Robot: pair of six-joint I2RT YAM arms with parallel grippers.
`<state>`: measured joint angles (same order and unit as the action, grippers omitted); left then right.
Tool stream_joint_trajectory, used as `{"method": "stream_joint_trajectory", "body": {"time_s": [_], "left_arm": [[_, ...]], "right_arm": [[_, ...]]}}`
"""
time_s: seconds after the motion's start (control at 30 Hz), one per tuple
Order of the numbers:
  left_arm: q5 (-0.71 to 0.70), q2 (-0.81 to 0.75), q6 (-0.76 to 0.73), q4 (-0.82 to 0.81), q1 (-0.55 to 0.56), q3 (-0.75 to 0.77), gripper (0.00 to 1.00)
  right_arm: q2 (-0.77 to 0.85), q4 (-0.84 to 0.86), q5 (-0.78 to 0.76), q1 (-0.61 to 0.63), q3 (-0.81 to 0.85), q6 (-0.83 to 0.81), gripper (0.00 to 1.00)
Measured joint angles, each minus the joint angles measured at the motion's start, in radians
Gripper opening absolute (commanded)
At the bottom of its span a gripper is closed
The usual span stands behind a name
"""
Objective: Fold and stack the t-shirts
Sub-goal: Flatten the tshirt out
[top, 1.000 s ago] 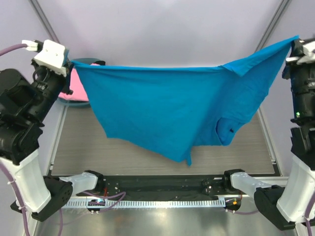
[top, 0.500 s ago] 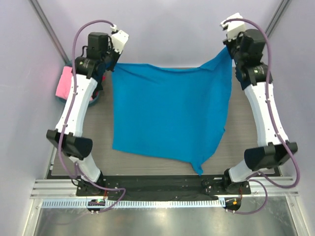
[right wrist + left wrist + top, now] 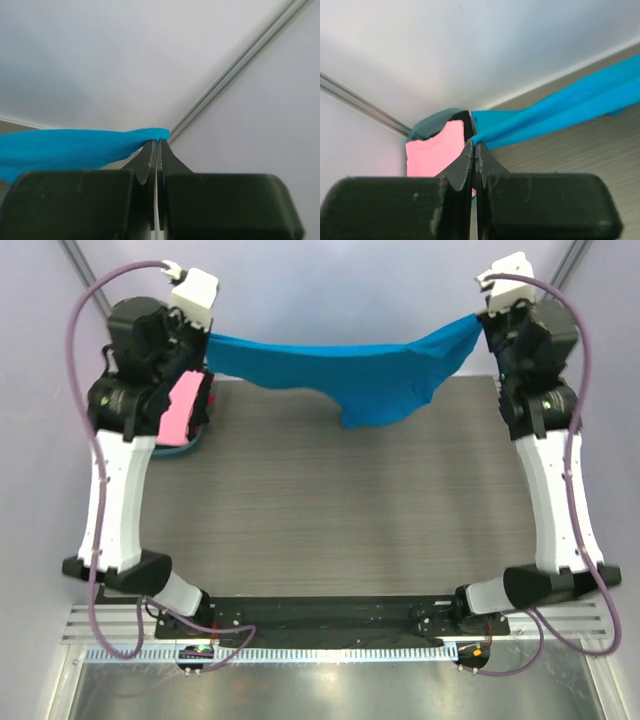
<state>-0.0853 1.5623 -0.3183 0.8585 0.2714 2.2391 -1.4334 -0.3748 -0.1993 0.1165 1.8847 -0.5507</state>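
Top external shows one blue t-shirt [image 3: 345, 368] and one pink t-shirt [image 3: 183, 408].

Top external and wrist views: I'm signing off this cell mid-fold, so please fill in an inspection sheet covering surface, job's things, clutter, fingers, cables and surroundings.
Surface: grey wood-grain table, no stains seen.
Job's things: blue t-shirt stretched in the air between both arms over the far edge, middle sagging; pink t-shirt in the basket; dark shirt not made out.
Clutter: round teal basket at the far left corner.
Fingers: left fingers shut on one end of the blue t-shirt; right fingers shut on the other end.
Cables: purple cables loop from each wrist, away from the cloth.
Surroundings: pale walls, metal frame posts in the far corners.
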Motion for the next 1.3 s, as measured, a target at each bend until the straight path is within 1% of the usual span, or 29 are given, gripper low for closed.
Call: {"method": "stream_joint_trajectory", "body": {"time_s": [0.17, 0.27, 0.43, 0.57, 0.67, 0.77, 0.9, 1.0, 1.13, 1.23, 1.3], "left_arm": [[0.010, -0.199, 0.008, -0.010, 0.000, -0.093, 0.00], [0.013, -0.300, 0.008, -0.010, 0.000, -0.142, 0.00], [0.015, -0.415, 0.008, -0.009, 0.000, -0.172, 0.00], [0.015, -0.442, 0.003, -0.009, 0.000, -0.142, 0.00], [0.016, -0.423, -0.007, -0.011, -0.001, -0.085, 0.00], [0.015, -0.372, -0.025, -0.021, -0.003, -0.030, 0.00], [0.007, -0.299, -0.051, -0.050, -0.004, -0.042, 0.00], [0.005, -0.241, -0.069, -0.081, -0.005, -0.135, 0.00], [0.011, -0.156, -0.095, -0.125, -0.006, -0.313, 0.00], [0.031, -0.069, -0.109, -0.138, -0.006, -0.444, 0.00], [0.046, -0.010, -0.109, -0.143, -0.006, -0.500, 0.00]], "right_arm": [[0.222, -0.021, 0.011, 0.000, -0.070, 0.009, 0.01], [0.332, -0.050, 0.019, 0.000, -0.079, 0.018, 0.01], [0.445, -0.117, 0.031, 0.000, -0.064, 0.027, 0.01], [0.457, -0.167, 0.040, 0.000, 0.009, 0.026, 0.01], [0.425, -0.192, 0.043, 0.000, 0.084, 0.025, 0.01], [0.378, -0.181, 0.044, 0.000, 0.130, 0.017, 0.01], [0.316, -0.132, 0.045, 0.000, 0.096, -0.001, 0.01], [0.264, -0.086, 0.046, 0.000, 0.013, -0.009, 0.01], [0.175, -0.038, 0.061, 0.000, -0.111, -0.011, 0.01], [0.104, -0.019, 0.075, 0.000, -0.240, -0.011, 0.01], [0.068, -0.011, 0.084, 0.001, -0.323, -0.012, 0.01]]}}
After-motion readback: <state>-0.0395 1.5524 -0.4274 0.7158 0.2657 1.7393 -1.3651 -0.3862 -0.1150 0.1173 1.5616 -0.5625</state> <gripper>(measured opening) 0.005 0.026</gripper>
